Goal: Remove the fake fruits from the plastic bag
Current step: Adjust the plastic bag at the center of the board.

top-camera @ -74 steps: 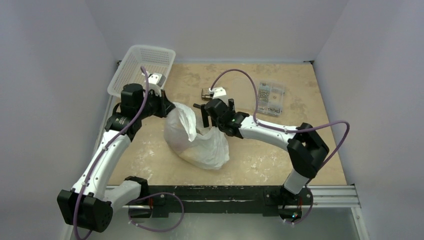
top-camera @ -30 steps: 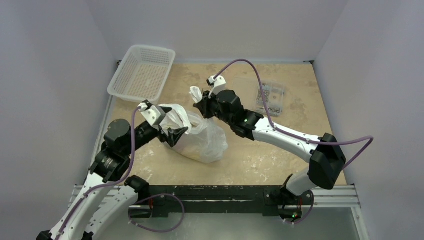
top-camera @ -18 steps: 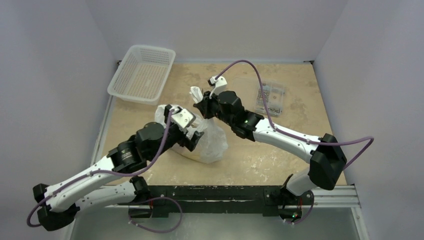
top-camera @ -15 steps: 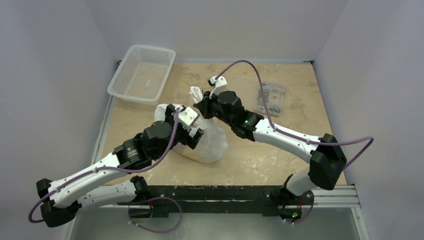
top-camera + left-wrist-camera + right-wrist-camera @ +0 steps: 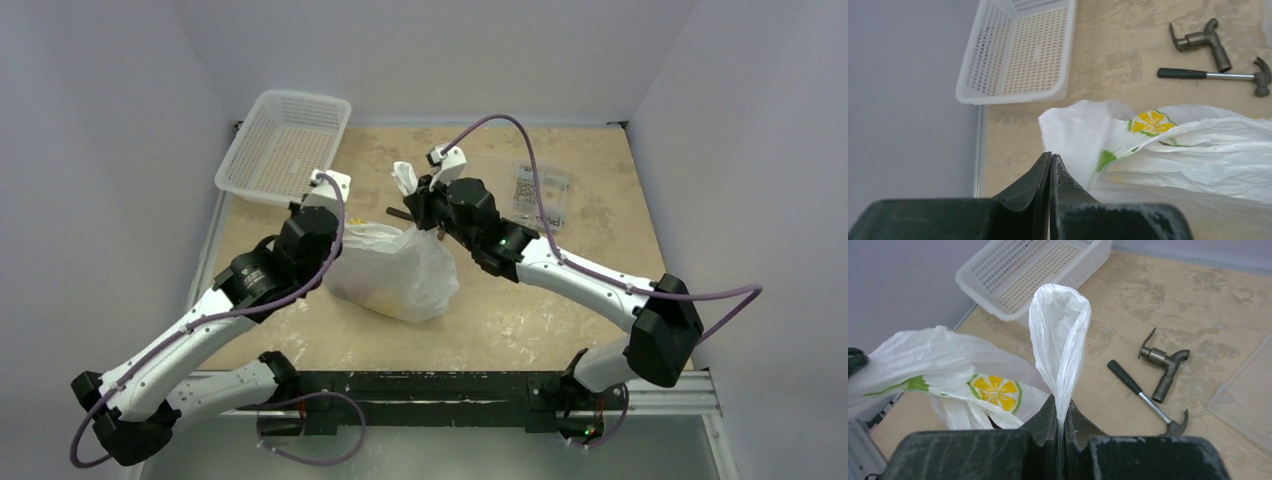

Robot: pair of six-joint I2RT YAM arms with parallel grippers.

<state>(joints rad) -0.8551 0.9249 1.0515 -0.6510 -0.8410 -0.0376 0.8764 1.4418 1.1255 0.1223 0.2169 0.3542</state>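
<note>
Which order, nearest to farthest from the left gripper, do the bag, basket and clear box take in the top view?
1. The bag, beside the left gripper.
2. The basket, just beyond, far left.
3. The clear box, across the table, right.

The fruits lay hidden inside the bag; overhead, only a faint yellow tint showed through. In the left wrist view the bag ran off at 3 o'clock, and whether the closed left jaws caught any film could not be told. The box was cut off at 3 o'clock in the right wrist view, its contents overhead too small to tell.
</note>
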